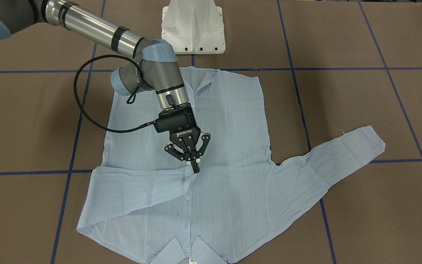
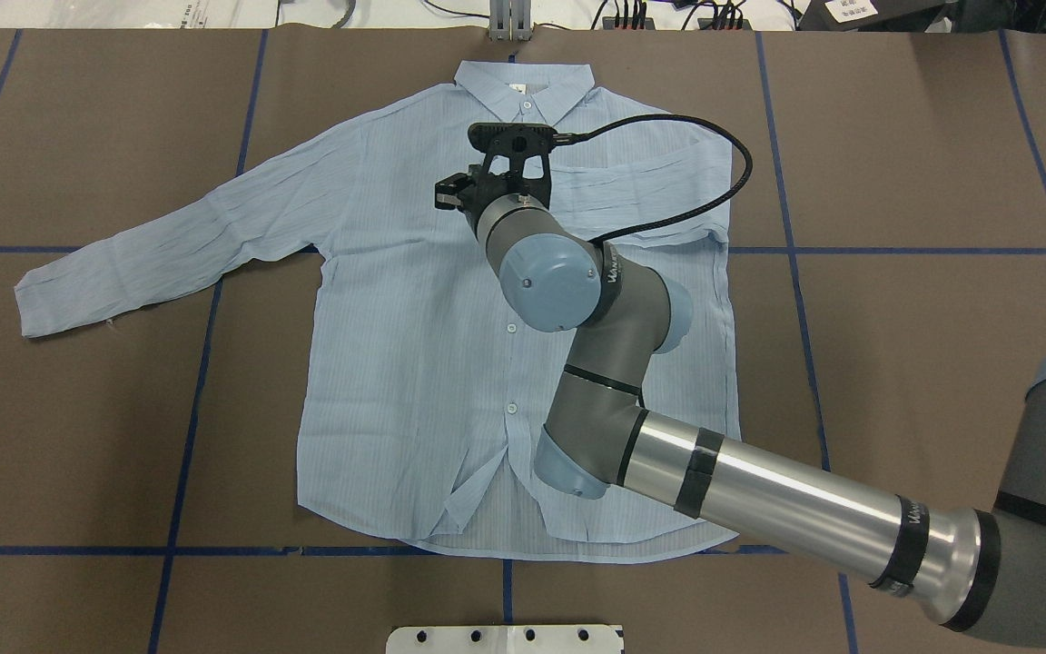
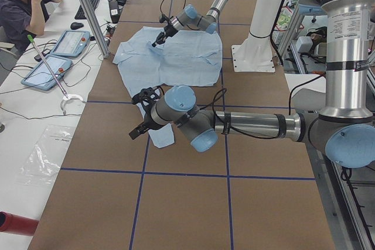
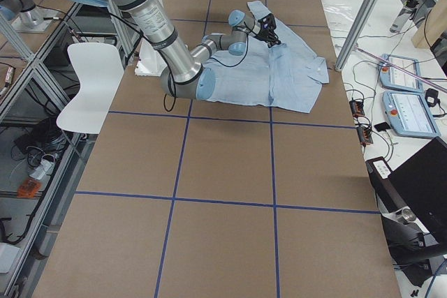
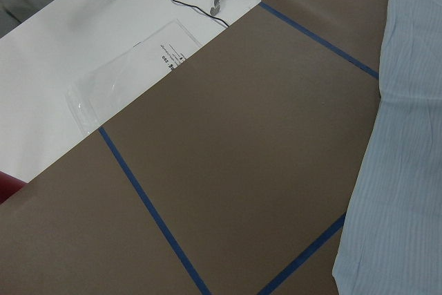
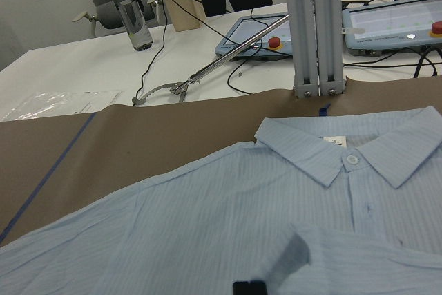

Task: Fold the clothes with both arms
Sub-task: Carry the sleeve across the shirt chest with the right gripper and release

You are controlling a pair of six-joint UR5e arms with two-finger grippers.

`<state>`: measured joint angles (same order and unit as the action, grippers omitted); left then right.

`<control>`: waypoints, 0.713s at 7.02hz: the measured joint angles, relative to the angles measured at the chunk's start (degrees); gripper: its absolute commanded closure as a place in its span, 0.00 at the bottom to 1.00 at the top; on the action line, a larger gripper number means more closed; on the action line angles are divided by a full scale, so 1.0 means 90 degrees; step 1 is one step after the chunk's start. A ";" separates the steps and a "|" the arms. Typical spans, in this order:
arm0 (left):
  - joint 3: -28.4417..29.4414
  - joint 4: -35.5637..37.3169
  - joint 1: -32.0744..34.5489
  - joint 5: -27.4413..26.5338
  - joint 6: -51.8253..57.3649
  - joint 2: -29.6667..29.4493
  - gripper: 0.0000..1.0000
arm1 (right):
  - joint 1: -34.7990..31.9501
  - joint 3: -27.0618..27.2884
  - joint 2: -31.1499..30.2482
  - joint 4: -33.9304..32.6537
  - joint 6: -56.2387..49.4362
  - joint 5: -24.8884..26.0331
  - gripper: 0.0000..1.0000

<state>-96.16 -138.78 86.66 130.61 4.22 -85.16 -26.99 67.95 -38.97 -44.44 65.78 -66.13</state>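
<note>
The pale-blue shirt (image 1: 229, 121) lies flat and buttoned on the brown table, its collar (image 2: 523, 86) on the far side from the robot. One sleeve is folded across the chest (image 1: 137, 187). The other sleeve (image 2: 169, 241) stretches out to the robot's left. My right gripper (image 1: 195, 167) points down at the middle of the chest, shut on the cuff end of the folded sleeve. Its fingertips (image 6: 248, 287) barely show in the right wrist view. My left arm shows only in the exterior left view, high over the outstretched cuff (image 3: 162, 136). Its gripper (image 3: 136, 134) is open.
The white pedestal base (image 1: 193, 27) stands at the robot's edge of the table. Blue tape lines cross the table. An aluminium post (image 6: 314, 25) rises just beyond the collar. A side table with tablets (image 3: 58, 48) and a seated person (image 3: 23, 4) are past it.
</note>
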 measured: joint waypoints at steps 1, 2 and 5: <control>0.0004 0.0000 -0.0002 0.0000 0.0000 -0.0003 0.00 | 0.0118 -0.0179 0.0178 -0.0010 0.0046 0.0001 0.00; 0.0040 -0.0002 -0.0006 0.0000 0.0000 -0.0021 0.00 | 0.0207 -0.0242 0.0289 -0.0275 0.0086 0.0001 0.00; 0.0363 -0.0205 -0.0022 -0.0017 -0.0063 -0.0185 0.00 | -0.0042 -0.0237 0.0966 -0.2610 0.0460 -0.0547 0.00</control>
<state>-92.89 -140.63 86.46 130.46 3.65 -86.83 -27.36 65.82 -30.27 -67.93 69.92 -71.06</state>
